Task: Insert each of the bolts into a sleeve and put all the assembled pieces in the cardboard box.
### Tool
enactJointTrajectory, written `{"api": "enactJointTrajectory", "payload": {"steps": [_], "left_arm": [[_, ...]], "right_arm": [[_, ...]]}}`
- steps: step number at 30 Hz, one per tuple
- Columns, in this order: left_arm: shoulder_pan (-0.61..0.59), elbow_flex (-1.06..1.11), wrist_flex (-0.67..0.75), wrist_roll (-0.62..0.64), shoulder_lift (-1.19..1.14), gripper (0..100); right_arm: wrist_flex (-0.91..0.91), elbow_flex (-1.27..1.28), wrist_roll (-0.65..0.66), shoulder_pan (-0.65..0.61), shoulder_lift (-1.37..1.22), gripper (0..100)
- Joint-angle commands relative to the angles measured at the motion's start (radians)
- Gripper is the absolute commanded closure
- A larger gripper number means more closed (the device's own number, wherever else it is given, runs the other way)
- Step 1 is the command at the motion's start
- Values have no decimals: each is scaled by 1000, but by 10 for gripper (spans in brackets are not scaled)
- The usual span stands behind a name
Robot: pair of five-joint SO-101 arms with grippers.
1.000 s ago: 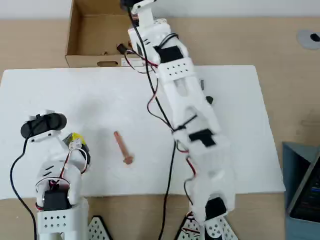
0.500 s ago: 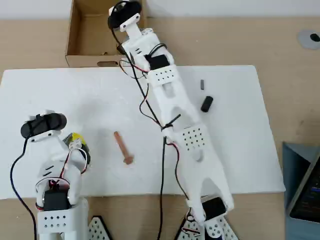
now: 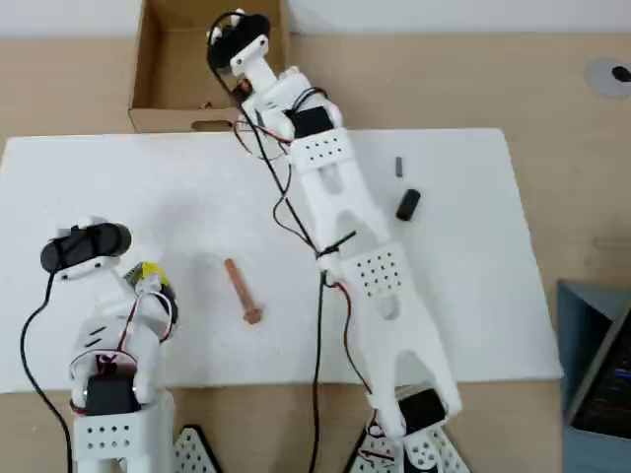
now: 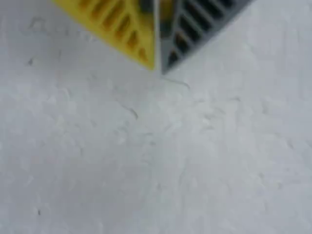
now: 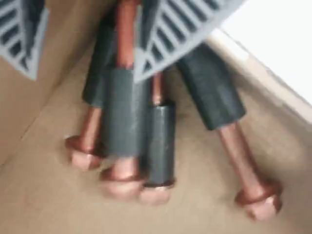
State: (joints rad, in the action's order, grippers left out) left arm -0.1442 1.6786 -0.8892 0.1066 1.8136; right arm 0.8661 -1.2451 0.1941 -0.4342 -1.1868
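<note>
My right arm (image 3: 345, 217) stretches across the white mat to the cardboard box (image 3: 187, 120). Inside the box, my right gripper (image 5: 85, 73) stands open over several assembled pieces, copper bolts in black sleeves. One of them (image 5: 124, 117) lies between the fingers, close against one grey finger (image 5: 180, 29). A bare copper bolt (image 3: 240, 289) lies mid-mat. A black sleeve (image 3: 407, 204) rests further right. My left gripper (image 4: 157, 66) is shut and holds nothing; it sits low over the mat left of the bare bolt, its yellow finger (image 3: 148, 276) showing from above.
A small dark piece (image 3: 399, 167) lies on the mat just beyond the black sleeve. The box wall (image 5: 29, 112) rises close beside the right gripper. A grey device (image 3: 596, 374) stands off the mat at the right edge.
The right arm has swung its gripper leftward along the box's front wall, uncovering the black sleeve on the mat. The left arm and the bare bolt have not moved.
</note>
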Motion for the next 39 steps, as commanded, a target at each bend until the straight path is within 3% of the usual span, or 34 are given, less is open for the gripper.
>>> {"api": "enactJointTrajectory", "payload": {"steps": [1, 5, 9, 33, 39], "left_arm": [[-8, 15, -3, -2, 8, 996], [-8, 15, -3, -2, 8, 996], [-8, 15, -3, -2, 8, 996], [-9, 15, -3, -2, 8, 996], [-9, 15, -3, -2, 8, 996]], "right_arm": [[29, -64, 3, -10, 64, 846], [106, -64, 0, -10, 120, 868], [198, -64, 0, -7, 202, 995], [907, -64, -2, 13, 598, 989], [922, -50, -58, 93, 656, 989]]}}
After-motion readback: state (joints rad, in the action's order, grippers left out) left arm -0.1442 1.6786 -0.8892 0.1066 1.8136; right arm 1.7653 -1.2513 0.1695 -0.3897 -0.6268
